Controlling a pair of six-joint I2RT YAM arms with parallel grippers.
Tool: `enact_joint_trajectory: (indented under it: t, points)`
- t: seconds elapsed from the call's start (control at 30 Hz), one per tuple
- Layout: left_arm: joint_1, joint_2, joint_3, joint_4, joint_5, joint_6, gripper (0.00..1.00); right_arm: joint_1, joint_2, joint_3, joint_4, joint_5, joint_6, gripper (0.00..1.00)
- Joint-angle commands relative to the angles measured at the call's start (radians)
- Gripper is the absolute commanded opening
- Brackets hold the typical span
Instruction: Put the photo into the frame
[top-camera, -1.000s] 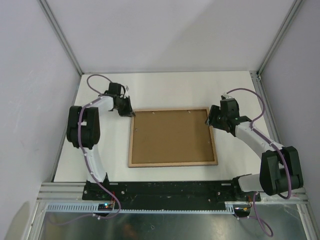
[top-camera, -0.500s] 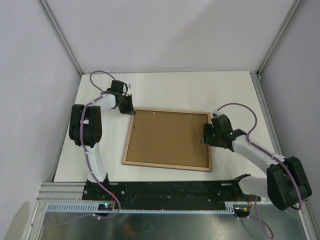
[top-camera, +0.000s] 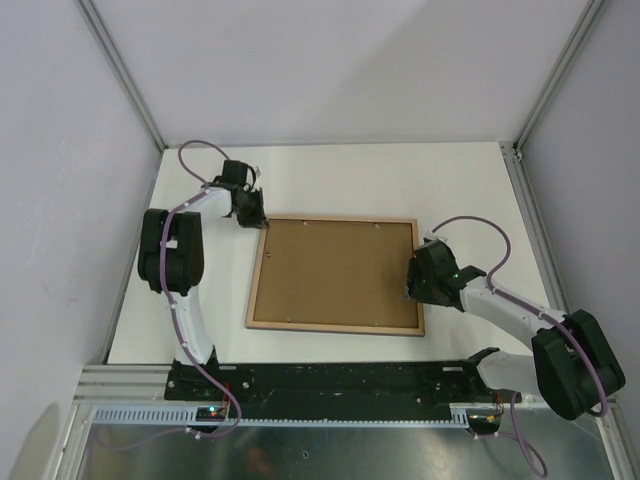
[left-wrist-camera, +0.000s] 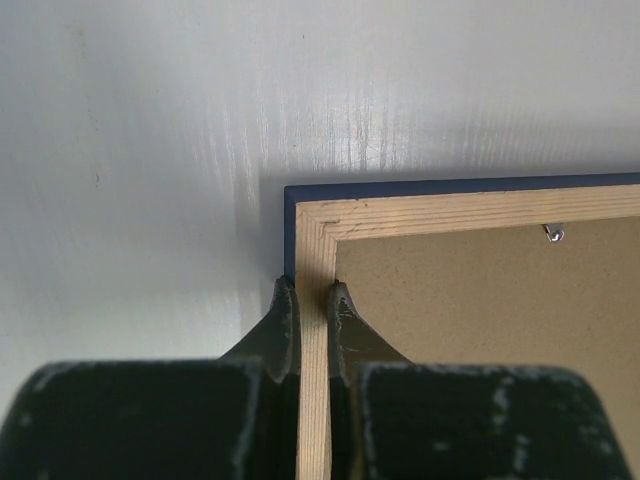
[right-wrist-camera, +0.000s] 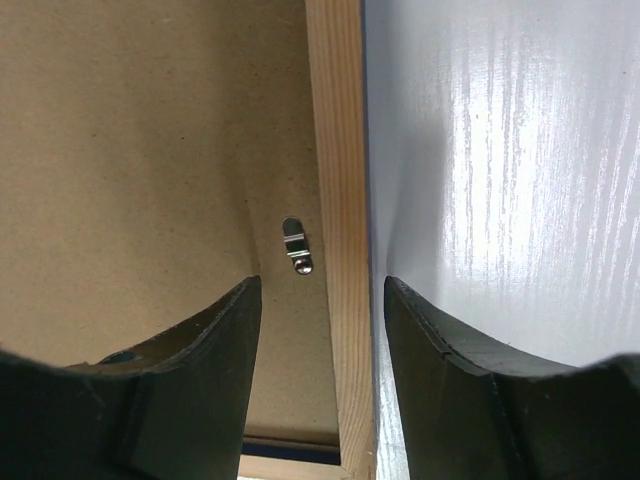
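The frame (top-camera: 334, 328) lies back-up on the white table, its light wood rails around a brown backing board (top-camera: 335, 273). The photo is hidden. My left gripper (top-camera: 262, 222) is shut on the frame's left rail close to the far left corner; in the left wrist view the gripper (left-wrist-camera: 313, 292) pinches the wood rail (left-wrist-camera: 450, 212), with a navy edge showing beyond it. My right gripper (top-camera: 412, 284) is open at the frame's right edge; in the right wrist view the gripper (right-wrist-camera: 322, 292) has its jaws either side of the right rail (right-wrist-camera: 338, 150) without touching it.
A small metal retaining clip (right-wrist-camera: 296, 246) sits on the backing board (right-wrist-camera: 130, 150) beside the right rail. Another clip (left-wrist-camera: 553, 232) shows near the far rail. Bare white table (top-camera: 400, 180) surrounds the frame; enclosure walls and posts stand at the left, right and back.
My right gripper has moved from the frame's far right corner toward me along the right edge. The frame has shifted slightly left and turned a little. The left gripper stays on its corner.
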Motion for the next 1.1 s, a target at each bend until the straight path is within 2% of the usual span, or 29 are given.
enact_joint_trajectory:
  t: [0.0, 0.2, 0.4, 0.7, 0.97, 1.07]
  points:
    - [0.007, -0.040, 0.002, 0.012, -0.042, -0.022, 0.00, 0.005, 0.027, 0.000, 0.028, 0.069, 0.015, 0.56]
    - [0.007, -0.041, 0.002, 0.012, -0.037, -0.018, 0.00, 0.002, 0.046, 0.011, 0.059, 0.100, 0.001, 0.54]
    - [0.006, -0.039, 0.001, 0.013, -0.036, -0.020, 0.00, -0.001, 0.070, 0.023, 0.066, 0.105, -0.008, 0.48]
    - [0.006, -0.041, 0.002, 0.012, -0.033, -0.025, 0.00, -0.006, 0.074, 0.023, 0.058, 0.105, -0.003, 0.20]
    - [0.007, -0.045, 0.000, 0.012, -0.023, -0.038, 0.00, -0.010, 0.079, 0.023, 0.055, 0.095, 0.012, 0.02]
    - [0.006, -0.049, 0.002, 0.012, -0.015, -0.043, 0.01, -0.014, 0.076, 0.023, 0.055, 0.099, 0.014, 0.00]
